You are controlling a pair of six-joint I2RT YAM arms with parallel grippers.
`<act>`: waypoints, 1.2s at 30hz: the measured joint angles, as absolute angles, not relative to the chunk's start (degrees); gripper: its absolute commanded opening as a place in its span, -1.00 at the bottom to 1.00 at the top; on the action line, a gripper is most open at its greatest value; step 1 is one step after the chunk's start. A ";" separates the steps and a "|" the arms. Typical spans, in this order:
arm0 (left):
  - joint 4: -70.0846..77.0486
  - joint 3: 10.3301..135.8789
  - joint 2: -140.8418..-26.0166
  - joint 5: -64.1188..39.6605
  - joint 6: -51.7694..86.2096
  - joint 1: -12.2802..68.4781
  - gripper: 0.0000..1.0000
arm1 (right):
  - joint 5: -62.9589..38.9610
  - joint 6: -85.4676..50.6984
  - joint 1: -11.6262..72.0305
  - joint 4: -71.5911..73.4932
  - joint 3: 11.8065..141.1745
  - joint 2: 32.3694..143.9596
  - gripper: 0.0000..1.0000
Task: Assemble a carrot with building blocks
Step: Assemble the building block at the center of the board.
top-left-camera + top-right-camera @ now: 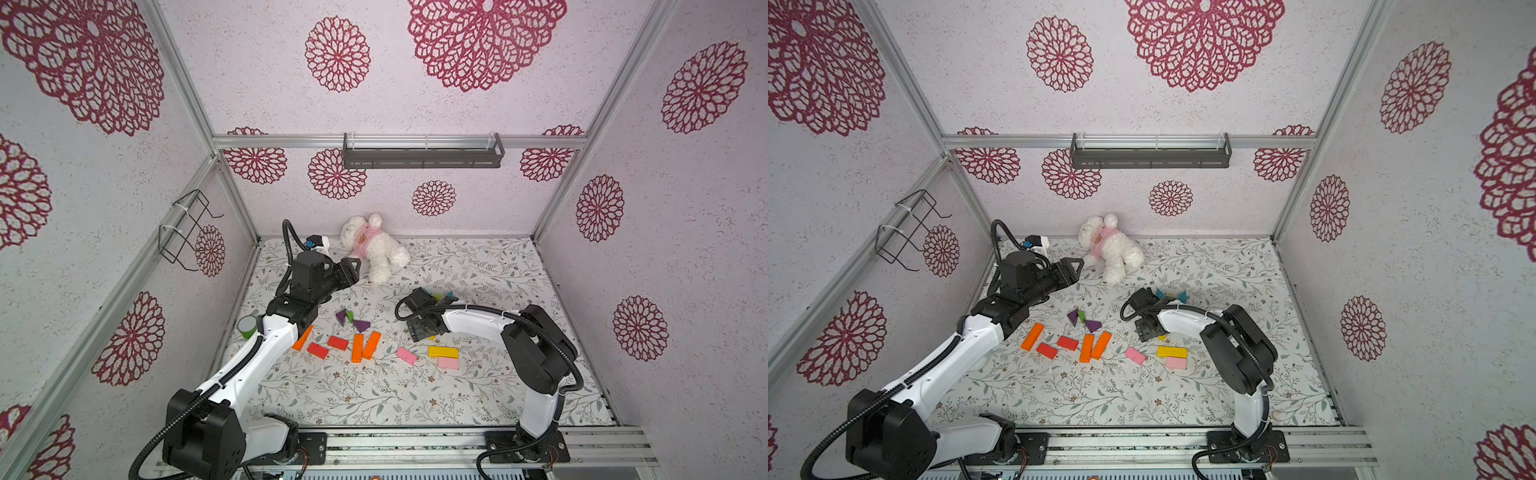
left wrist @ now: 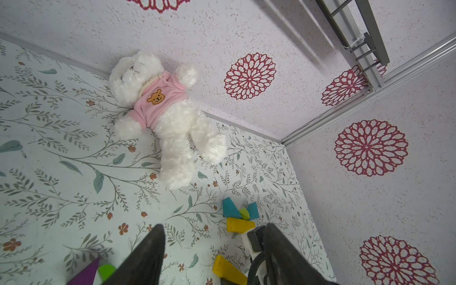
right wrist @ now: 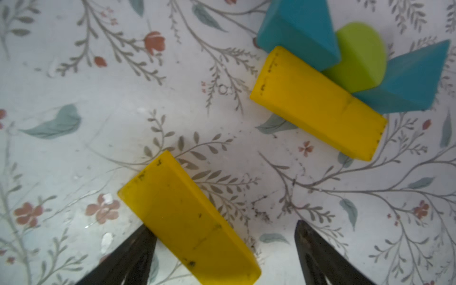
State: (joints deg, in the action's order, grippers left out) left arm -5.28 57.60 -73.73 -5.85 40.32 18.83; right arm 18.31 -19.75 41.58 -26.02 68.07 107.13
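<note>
The right tool (image 3: 223,224) stood wide open around a yellow block (image 3: 187,222), one finger (image 3: 128,256) just beside it, near the middle of the counter (image 1: 374,395). The left tool (image 2: 214,225) hung open, holding nothing. Bare counter lay along the near edge.

Bright even light, faint shadows; top views bow at edges; nearer yellow block (image 3: 187,219) soft-focus in rt wrist.

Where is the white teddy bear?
In both top views the teddy bear lies at the far edge of the table, by the back wall, just beyond the left tool.
</note>
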 measured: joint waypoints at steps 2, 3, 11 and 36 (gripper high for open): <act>-5.32 57.58 -73.82 -5.56 40.27 18.83 0.32 | 18.33 -18.96 40.01 -25.96 67.55 106.72 0.76; -5.30 57.60 -73.91 -5.50 40.25 18.83 0.32 | 18.35 -18.70 39.24 -25.87 67.00 106.30 0.77; -5.43 57.60 -74.37 -5.50 40.23 18.83 0.31 | 18.37 -17.28 35.75 -27.46 64.10 103.59 0.79; -5.45 57.60 -74.39 -5.52 40.23 18.83 0.31 | 14.50 -14.13 30.81 -30.74 61.91 100.14 0.97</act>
